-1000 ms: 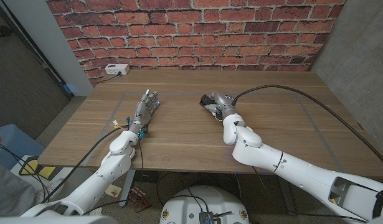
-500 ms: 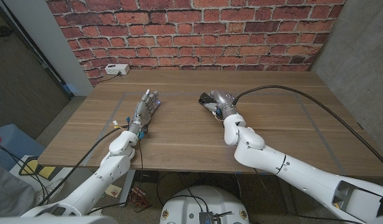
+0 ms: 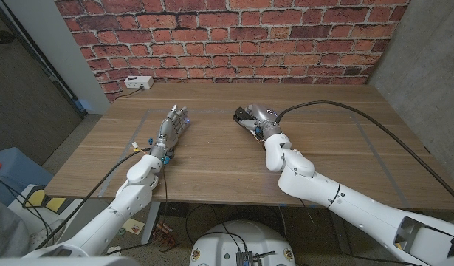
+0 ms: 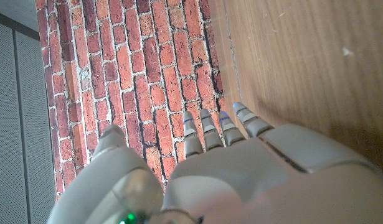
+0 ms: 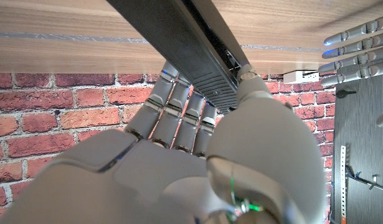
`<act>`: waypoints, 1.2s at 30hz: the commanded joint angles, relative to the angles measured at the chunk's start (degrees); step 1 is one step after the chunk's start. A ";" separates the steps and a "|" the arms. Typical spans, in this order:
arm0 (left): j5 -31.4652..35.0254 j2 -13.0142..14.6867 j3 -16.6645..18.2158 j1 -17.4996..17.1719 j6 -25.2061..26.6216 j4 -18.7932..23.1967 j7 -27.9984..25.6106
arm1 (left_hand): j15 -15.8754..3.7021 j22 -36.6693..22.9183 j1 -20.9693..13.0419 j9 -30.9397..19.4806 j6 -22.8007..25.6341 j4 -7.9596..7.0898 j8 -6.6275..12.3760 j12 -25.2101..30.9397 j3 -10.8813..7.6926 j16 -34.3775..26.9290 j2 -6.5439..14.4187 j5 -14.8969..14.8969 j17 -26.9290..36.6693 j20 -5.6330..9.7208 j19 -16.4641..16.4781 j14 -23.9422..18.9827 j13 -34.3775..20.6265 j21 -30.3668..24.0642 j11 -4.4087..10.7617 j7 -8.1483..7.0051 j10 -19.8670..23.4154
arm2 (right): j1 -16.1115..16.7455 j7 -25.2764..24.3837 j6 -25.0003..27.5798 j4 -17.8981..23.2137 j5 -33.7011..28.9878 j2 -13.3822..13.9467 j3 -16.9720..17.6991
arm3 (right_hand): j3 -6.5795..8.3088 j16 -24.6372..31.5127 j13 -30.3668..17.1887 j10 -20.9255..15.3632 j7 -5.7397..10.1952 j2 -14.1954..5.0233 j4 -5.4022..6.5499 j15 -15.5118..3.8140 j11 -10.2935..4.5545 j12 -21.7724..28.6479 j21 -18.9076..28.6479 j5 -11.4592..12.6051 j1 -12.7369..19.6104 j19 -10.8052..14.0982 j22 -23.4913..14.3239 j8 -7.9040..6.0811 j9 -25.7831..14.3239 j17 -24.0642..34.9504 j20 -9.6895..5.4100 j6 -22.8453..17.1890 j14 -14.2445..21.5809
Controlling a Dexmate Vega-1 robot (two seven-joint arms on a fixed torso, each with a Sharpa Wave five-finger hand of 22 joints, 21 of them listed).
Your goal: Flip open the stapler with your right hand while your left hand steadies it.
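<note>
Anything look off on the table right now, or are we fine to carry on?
One thing stands out: the left hand stands well apart from the stapler, holding nothing, though it is meant to steady it. The right hand alone grips the stapler. Nothing looks spilled or damaged on the table.

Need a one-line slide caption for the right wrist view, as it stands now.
Right hand grips the black stapler above the wooden table.
</note>
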State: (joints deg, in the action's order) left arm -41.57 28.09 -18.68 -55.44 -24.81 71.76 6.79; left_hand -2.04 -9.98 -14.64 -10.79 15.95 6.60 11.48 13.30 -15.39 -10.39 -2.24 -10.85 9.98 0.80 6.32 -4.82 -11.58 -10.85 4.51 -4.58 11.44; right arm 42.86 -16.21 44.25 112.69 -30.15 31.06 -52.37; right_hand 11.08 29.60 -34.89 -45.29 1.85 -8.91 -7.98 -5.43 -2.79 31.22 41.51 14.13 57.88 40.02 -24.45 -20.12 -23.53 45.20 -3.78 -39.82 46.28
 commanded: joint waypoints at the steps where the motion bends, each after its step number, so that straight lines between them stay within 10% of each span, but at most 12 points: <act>1: 0.03 0.61 -0.01 -1.20 -0.25 2.08 0.16 | -2.85 -0.18 0.30 -0.15 0.47 0.04 -0.18 -0.24 0.07 -0.24 0.31 -0.23 0.19 0.16 -0.03 -0.65 -0.25 -0.35 -0.23 0.20 0.37 | 1.51 -1.36 -3.30 0.10 1.78 -0.69 1.85 | 1.03 -0.23 -0.27 -3.05 0.20 0.14 0.54 -7.37 -2.82 0.59 0.49 -0.20 -0.46 -0.48 -0.16 -0.03 -0.29 0.31 -1.74 -0.39 0.64; 36: 3.20 1.12 -0.68 -4.59 4.32 12.60 -10.19 | -3.70 -0.15 -0.35 -0.13 3.45 0.26 0.64 0.64 -0.31 -0.67 1.40 -0.39 0.15 0.94 0.96 -2.52 -0.30 -0.65 0.46 -0.71 3.07 | 6.99 -3.31 -17.28 3.64 8.75 4.69 10.91 | 1.81 -1.50 0.03 -3.03 0.06 0.18 0.45 -7.26 -2.87 1.29 2.60 -0.74 -0.55 -1.25 0.10 1.07 -0.57 1.59 -1.95 -0.67 1.05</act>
State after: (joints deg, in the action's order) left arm -39.64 29.41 -19.06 -59.33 -21.42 81.18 -0.20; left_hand -2.26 -9.98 -14.79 -10.79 18.93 6.60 11.93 13.57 -15.39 -10.64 -1.33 -10.85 9.98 1.65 6.55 -6.68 -11.58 -11.30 4.83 -5.71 14.02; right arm 47.86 -17.77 34.28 116.77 -24.52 34.16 -44.70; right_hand 12.46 28.16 -34.70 -45.45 1.84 -8.21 -7.74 -5.62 -2.97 32.23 43.70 13.52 57.08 39.08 -24.17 -19.21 -23.79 46.59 -3.67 -39.80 46.68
